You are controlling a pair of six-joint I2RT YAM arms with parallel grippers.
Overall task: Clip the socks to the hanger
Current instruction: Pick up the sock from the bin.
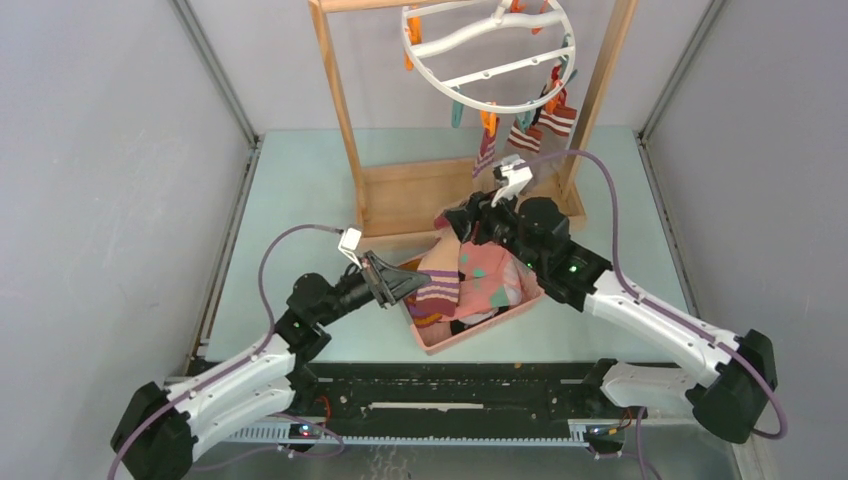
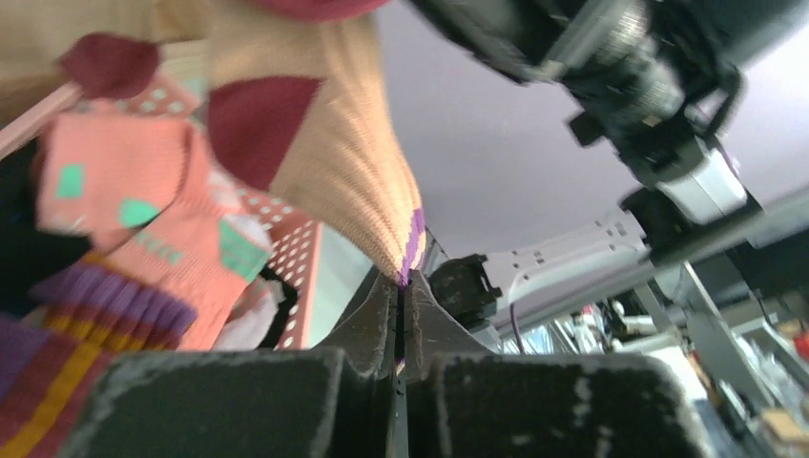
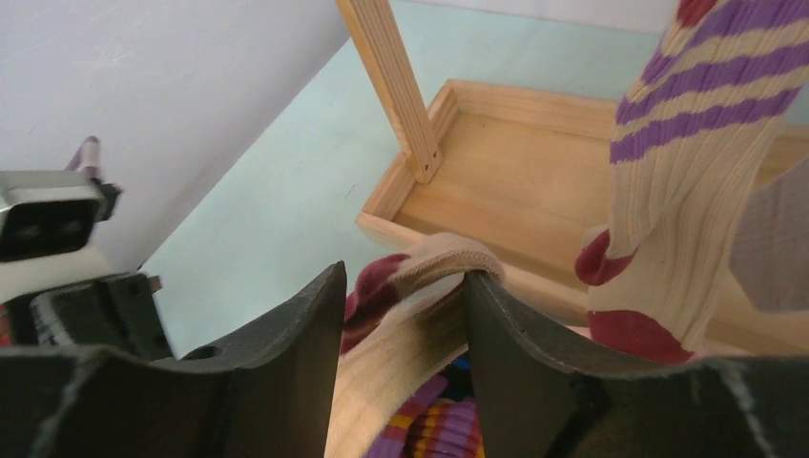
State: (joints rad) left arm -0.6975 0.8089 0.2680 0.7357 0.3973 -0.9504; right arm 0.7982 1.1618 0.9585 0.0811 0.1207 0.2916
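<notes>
My left gripper (image 1: 412, 282) is shut on the purple-tipped end of a cream sock with maroon patches (image 1: 440, 262); the left wrist view shows the fabric pinched between the closed jaws (image 2: 404, 282). The same sock (image 2: 324, 143) stretches up toward my right gripper (image 1: 453, 224). That gripper (image 3: 405, 286) is open, with the sock's cream foot end lying between its fingers and over the right one. The white ring hanger (image 1: 487, 55) hangs from the wooden rack with orange and teal clips. Maroon-white striped socks (image 1: 555, 118) hang clipped at its right rim.
A pink basket (image 1: 470, 335) under both grippers holds a pink sock with teal squares (image 2: 143, 215) and a purple-orange striped sock (image 2: 67, 348). The wooden rack's tray base (image 3: 515, 181) stands just behind. A cream purple-striped sock (image 3: 687, 162) hangs at right.
</notes>
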